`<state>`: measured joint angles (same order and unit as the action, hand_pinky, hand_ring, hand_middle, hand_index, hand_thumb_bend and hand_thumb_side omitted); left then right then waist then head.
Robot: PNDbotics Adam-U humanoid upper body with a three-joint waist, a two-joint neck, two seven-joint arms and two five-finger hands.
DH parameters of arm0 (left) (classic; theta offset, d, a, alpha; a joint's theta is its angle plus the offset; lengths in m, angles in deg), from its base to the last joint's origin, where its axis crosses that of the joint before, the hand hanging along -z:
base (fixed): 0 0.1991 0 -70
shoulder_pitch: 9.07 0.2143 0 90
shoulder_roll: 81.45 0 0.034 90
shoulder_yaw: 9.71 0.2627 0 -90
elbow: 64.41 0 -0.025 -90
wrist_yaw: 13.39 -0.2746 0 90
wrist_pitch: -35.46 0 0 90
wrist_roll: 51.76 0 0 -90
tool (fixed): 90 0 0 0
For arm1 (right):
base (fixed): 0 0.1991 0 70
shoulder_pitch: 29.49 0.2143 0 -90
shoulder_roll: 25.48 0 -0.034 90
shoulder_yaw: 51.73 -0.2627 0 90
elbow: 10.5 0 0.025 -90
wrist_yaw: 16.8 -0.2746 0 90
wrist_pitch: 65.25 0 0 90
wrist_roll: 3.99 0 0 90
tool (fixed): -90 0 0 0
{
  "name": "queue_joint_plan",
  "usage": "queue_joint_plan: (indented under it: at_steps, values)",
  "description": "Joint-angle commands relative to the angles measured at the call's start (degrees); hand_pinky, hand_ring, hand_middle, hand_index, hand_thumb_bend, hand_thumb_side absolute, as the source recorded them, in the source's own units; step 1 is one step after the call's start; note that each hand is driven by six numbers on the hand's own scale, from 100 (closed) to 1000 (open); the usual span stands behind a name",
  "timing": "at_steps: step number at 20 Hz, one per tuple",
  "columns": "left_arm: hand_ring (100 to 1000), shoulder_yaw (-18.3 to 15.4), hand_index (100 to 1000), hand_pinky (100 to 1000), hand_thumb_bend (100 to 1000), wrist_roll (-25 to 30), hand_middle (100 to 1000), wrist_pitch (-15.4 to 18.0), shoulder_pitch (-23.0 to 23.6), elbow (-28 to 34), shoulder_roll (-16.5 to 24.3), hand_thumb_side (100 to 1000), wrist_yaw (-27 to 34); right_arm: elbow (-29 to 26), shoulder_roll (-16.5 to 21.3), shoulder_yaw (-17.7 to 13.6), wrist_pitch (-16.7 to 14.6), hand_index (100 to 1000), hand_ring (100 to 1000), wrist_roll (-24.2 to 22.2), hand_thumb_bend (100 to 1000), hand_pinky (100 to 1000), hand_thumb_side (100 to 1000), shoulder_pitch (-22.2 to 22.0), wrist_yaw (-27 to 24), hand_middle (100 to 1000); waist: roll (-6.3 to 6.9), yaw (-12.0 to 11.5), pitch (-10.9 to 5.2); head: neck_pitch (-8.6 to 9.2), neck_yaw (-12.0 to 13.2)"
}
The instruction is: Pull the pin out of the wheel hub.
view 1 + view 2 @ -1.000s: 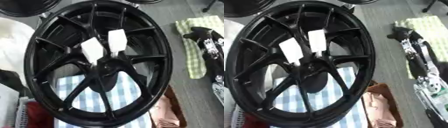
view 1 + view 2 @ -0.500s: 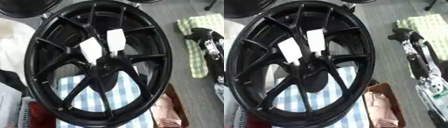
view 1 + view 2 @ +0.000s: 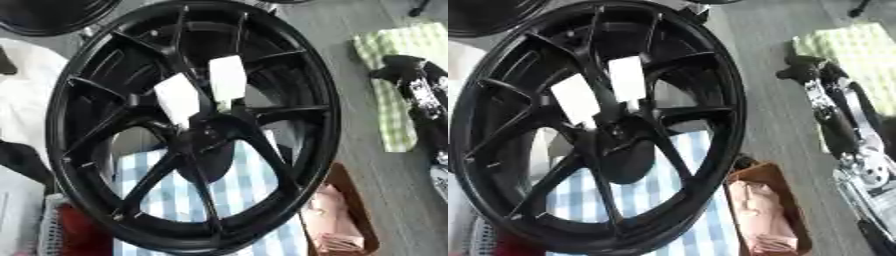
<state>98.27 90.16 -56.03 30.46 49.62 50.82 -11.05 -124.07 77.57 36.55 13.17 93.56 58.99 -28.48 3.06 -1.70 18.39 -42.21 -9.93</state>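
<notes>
almost nothing has changed over the last second: the wheel (image 3: 188, 125) stands where it did, tilted up on its rim, and my right hand (image 3: 398, 67) is in the same spot, well off to the right over the green cloth (image 3: 389, 125), not touching the wheel; only the view has drifted a little. for the task that means no progress yet, as i judge it, because the reach to the hub (image 3: 210, 137) has not begun. i cannot tell whether that hand's fingers are apart or together, it shows only as a dark lump at the end of the silver forearm. my left hand shows only as a dark tip at the left edge of the left eye view. the pin itself i cannot make out; two white tags (image 3: 179, 97) sit side by side just above the hub, between the spokes (image 3: 271, 107), and i guess the pin is at or under them (a pale stub shows below the right-hand tag, but i would not swear to it). around the wheel: a blue checked cloth (image 3: 236, 190) lies behind its lower half, a brown box (image 3: 346, 185) with something pink in it stands just beside the lower right rim, and a second wheel (image 3: 52, 17) shows at the upper left corner. the spokes crowd the hub, so i expect the hand must come in from the front, across the rim.
</notes>
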Motion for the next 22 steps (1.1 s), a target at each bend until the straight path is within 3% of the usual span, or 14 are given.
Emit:
queue_joint_plan:
  at_steps: [1, 12, 22]
  values:
    - [772, 1.83, 833, 820, 305, 0.05, 721, -1.59, -3.31, 0.56, -1.37, 598, -0.22, -1.02, 1.7, -0.09, -0.13, 767, 748, -0.45, 100, 924, 738, 0.51, -0.29, 600, -0.15, 0.34, -1.63, 0.55, 0.68]
    - [773, 7.16, 831, 817, 329, 0.05, 723, -6.99, -11.37, 0.56, -7.92, 576, -3.15, -1.02, 1.46, 0.46, 0.4, 767, 748, -1.28, 100, 925, 745, 1.64, -0.83, 599, 0.03, 1.66, -0.91, 1.68, 2.13]
    - [819, 8.33, 848, 849, 367, 0.05, 781, -5.83, -13.18, 0.56, -10.34, 385, -4.6, -1.02, 1.11, 1.02, 0.9, 768, 747, -2.03, 100, 926, 758, 3.18, -1.12, 598, 0.52, 3.33, 0.53, 3.39, 3.9]
